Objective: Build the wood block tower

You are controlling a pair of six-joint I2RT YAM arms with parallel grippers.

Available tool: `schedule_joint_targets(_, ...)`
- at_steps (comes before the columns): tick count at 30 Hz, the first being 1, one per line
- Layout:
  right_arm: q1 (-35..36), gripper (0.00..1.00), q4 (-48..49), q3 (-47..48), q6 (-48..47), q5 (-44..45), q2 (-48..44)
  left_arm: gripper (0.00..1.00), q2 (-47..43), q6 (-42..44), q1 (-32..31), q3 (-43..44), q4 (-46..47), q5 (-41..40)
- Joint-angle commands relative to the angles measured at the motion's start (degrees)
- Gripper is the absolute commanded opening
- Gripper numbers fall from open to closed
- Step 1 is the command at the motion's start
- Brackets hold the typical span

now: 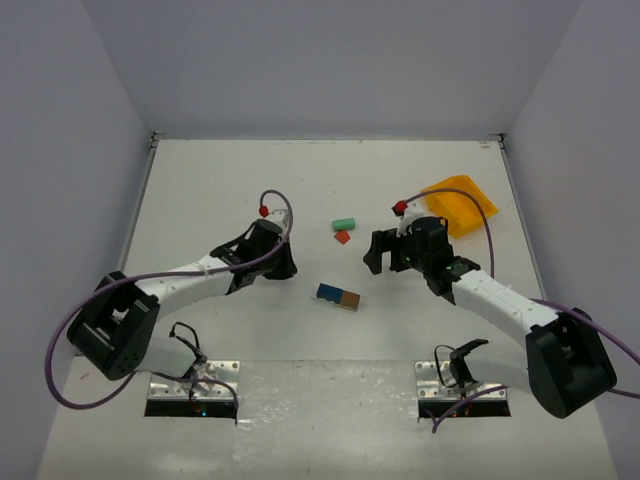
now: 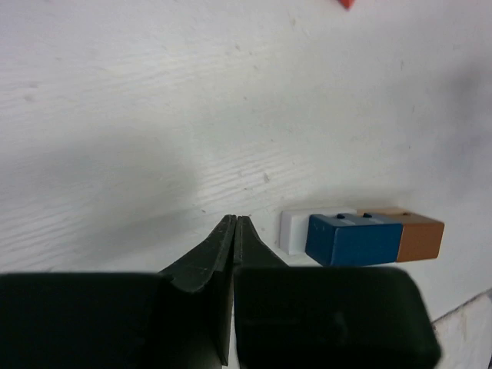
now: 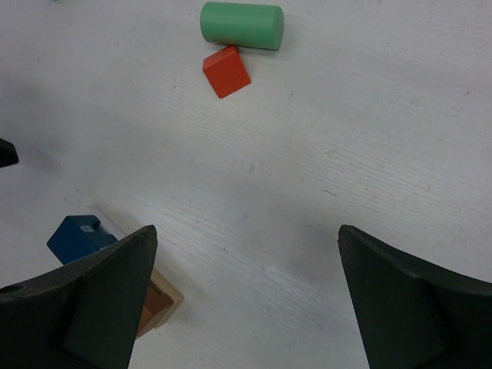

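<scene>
White table [image 1: 200, 180]. Right gripper [image 3: 246, 234] gapes wide, left gripper [image 2: 233, 227] pinched shut, empty. Best to centre squarely over the red block [image 3: 226, 71], upper frame, before closing.

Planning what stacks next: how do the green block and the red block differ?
The green block is a rounded cylinder lying on its side; the red block is flat-faced with sharp corners. The green block is longer than the red block. Both rest on the table, close together, unheld.
</scene>
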Motion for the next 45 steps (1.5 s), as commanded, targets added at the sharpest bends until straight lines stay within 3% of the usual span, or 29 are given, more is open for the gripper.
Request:
schedule_joint_targets(1, -0.17, 0.99, 3.38, 0.54, -1.36, -0.80, -0.65, 0.09, -11.35, -5.35, -0.41, 2.30, -6.37, -16.43)
schedule_joint_targets(4, -0.17, 0.99, 3.69, 0.18, -1.27, -0.49, -1.02, 0.30, -18.91, -9.17, -0.43, 1.98, -8.50, -23.45)
schedule_joint_targets(5, -0.17, 0.99, 3.87, 0.16, -1.27, -0.50, -1.16, 0.41, -22.33, -10.32, -0.42, 1.75, -8.55, -25.34)
schedule_joint_targets(6, -0.17, 0.99, 4.03, 0.01, -1.27, -0.59, -1.16, 0.60, -23.94, -11.77, -0.35, 1.31, -8.40, -28.03)
schedule_joint_targets(7, -0.18, 0.99, 4.13, 0.00, -1.26, -0.68, -1.16, 0.64, -25.67, -12.04, -0.34, 1.22, -8.17, -29.26)
schedule_joint_targets(8, -0.25, 0.99, 4.28, -0.08, -1.18, -0.84, -1.16, 0.88, -27.86, -11.82, -0.34, 0.62, -6.67, -30.47)
schedule_joint_targets(9, -0.19, 0.99, 4.28, -0.14, -1.12, -1.10, -1.23, 0.97, -29.26, -11.69, -0.34, 0.74, -6.26, -31.21)
schedule_joint_targets(10, -0.17, 0.99, 4.33, -0.17, -1.09, -1.19, -1.35, 1.00, -30.28, -11.49, -0.34, 0.93, -6.02, -31.61)
schedule_joint_targets(16, -0.17, 0.99, 4.55, -0.43, -1.01, -1.44, -1.96, 1.00, -30.08, -11.11, -0.34, 2.06, -3.81, -34.71)
schedule_joint_targets(30, -0.10, 0.99, 3.84, 0.51, -1.99, -4.46, -0.64, 1.00, -24.21, -3.56, -0.43, 1.35, 10.91, -32.15)
schedule_joint_targets(45, -0.13, 0.99, 5.37, -0.75, -4.85, -9.19, -0.42, 1.00, -18.29, -1.00, -0.20, 1.48, 10.35, -30.96)
